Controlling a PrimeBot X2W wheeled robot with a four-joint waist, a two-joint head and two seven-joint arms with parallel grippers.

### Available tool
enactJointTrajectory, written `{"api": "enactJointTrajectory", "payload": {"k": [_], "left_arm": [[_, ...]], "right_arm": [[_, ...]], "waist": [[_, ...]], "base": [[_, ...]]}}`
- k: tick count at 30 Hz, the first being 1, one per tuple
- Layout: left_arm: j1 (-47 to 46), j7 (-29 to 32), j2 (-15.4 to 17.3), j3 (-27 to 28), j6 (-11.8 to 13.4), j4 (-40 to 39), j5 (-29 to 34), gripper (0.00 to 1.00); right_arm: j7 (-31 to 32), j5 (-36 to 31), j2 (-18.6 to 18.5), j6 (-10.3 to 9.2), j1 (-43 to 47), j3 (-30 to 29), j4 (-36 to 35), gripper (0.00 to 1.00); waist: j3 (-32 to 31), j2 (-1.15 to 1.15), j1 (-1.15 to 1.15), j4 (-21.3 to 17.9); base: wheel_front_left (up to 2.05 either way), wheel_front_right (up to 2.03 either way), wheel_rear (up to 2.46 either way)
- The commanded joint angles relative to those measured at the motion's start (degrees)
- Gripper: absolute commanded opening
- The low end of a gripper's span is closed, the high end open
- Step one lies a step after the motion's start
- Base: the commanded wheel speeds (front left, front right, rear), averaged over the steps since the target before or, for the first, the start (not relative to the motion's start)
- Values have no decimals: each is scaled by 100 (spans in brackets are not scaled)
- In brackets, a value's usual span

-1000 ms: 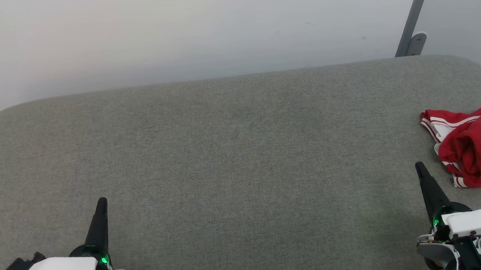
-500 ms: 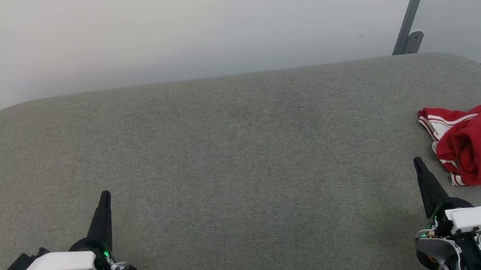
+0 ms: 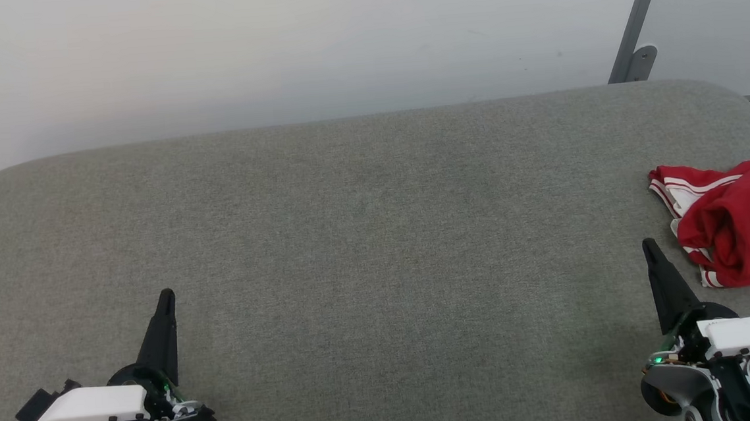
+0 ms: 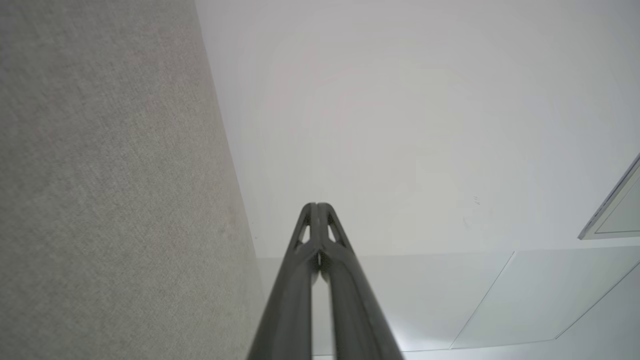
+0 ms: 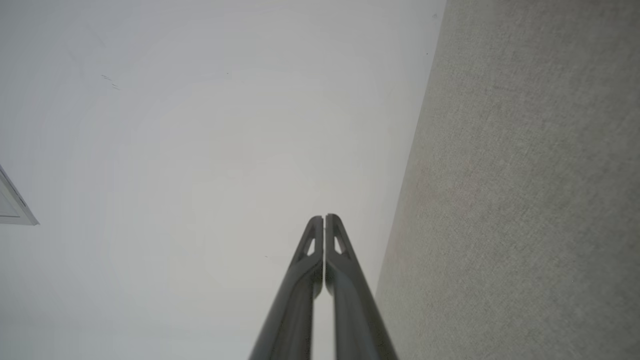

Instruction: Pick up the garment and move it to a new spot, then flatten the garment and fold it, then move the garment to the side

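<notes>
The garment lies crumpled at the right edge of the grey padded surface, red with white and red-striped trim, partly cut off by the head view's border. My right gripper is shut, with nothing in it, its tip just left of the garment and apart from it. Far from the cloth, at the lower left, my left gripper is also shut and holds nothing. In the wrist views the left gripper and the right gripper show their fingers pressed together, pointing at the pale wall.
A white wall rises behind the surface. A grey metal post with a bracket stands at the back right corner. The surface has rounded far corners.
Both grippers have risen slightly over the surface, still shut. The head view has shifted slightly, so the garment and post sit a little higher and further left.
</notes>
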Motion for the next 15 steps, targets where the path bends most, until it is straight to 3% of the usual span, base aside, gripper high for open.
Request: {"api": "enactJointTrajectory", "payload": {"k": [1, 15], "left_arm": [[-69, 8, -7, 16, -30, 1, -19, 0], [-70, 13, -10, 20, -30, 1, -13, 0]], "right_arm": [[12, 21, 11, -2, -27, -5, 17, 0], [11, 21, 11, -2, -27, -4, 17, 0]], "waist": [[0, 0, 0, 0], [0, 0, 0, 0]], "base": [[0, 0, 0], [0, 0, 0]]}}
